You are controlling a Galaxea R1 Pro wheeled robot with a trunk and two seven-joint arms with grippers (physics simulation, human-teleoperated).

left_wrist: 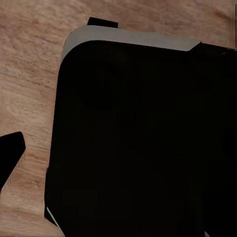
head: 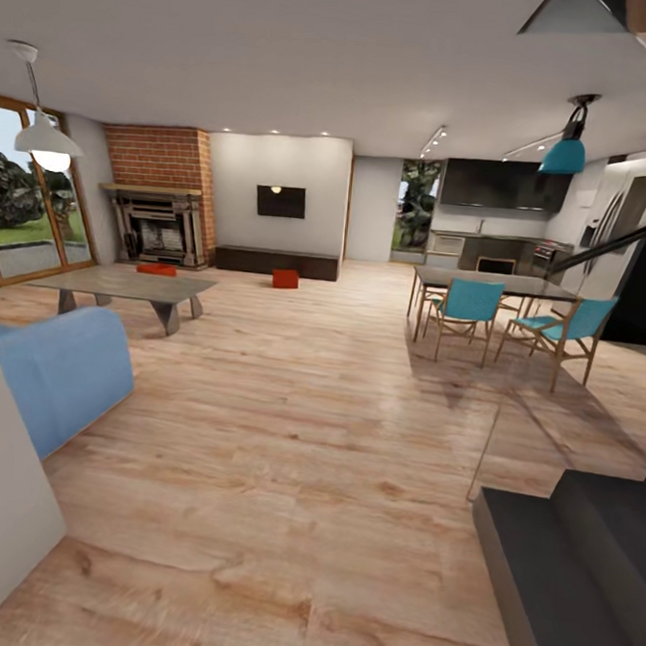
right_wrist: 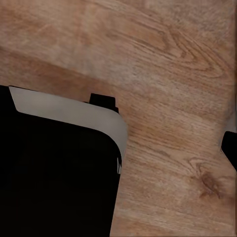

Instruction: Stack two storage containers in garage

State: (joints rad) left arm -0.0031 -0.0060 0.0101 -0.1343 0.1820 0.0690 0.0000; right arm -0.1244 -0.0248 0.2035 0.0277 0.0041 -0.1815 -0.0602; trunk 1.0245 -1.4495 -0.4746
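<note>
The head camera looks level across the light wood plank floor (head: 286,436) toward the far wall. Both wrist cameras face down, close above that same floor (left_wrist: 29,84) (right_wrist: 168,74).

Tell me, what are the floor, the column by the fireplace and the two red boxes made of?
The floor looks like light wood planks: grain, knots and board seams show, with a soft sheen. The column above the fireplace looks like red brick, with pale mortar lines. The two storage containers, one behind the coffee table and one on the floor, are plain orange-red, maybe plastic, but too small to tell.
</note>
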